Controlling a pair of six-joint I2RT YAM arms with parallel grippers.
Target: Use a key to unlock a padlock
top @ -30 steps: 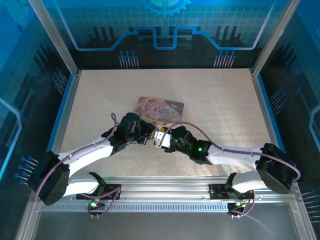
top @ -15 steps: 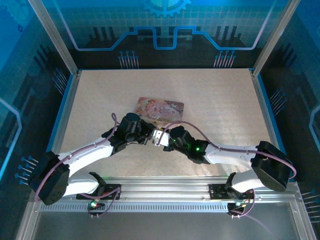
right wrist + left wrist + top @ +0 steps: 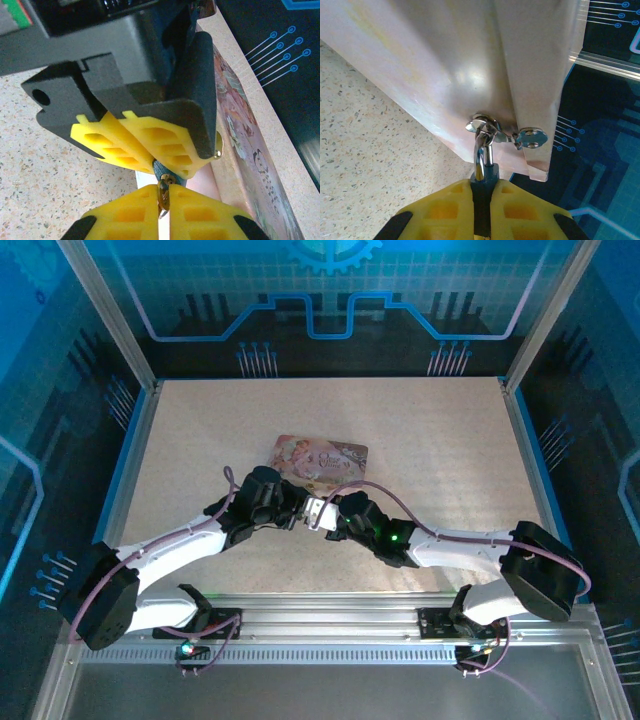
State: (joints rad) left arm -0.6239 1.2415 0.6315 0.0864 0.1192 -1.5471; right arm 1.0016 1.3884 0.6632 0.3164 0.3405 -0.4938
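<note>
The left arm [image 3: 170,550] reaches in from the near left corner of the speckled table [image 3: 200,430]. The left gripper [image 3: 481,187] has its yellow fingers pressed together on the padlock [image 3: 481,157]. The dark bluish body is squeezed between the pads, and the thin shackle sticks out past the fingertips. The shackle is hooked through a small metal loop [image 3: 482,122] on the pale edge of the tin [image 3: 470,65], so the padlock hangs at the tin's near side, over the middle of the table.

Just to the right, nose to nose with it, the right gripper [image 3: 164,202] is pinching the key [image 3: 163,192], its two yellow pads drawn tight around it. The key's tip touches the padlock's end (how far in it sits, I cannot tell). In the top view both grippers meet just in front of the tin, whose pink illustrated lid faces up, and the right arm [image 3: 470,545] stretches back to the near right corner.
</note>
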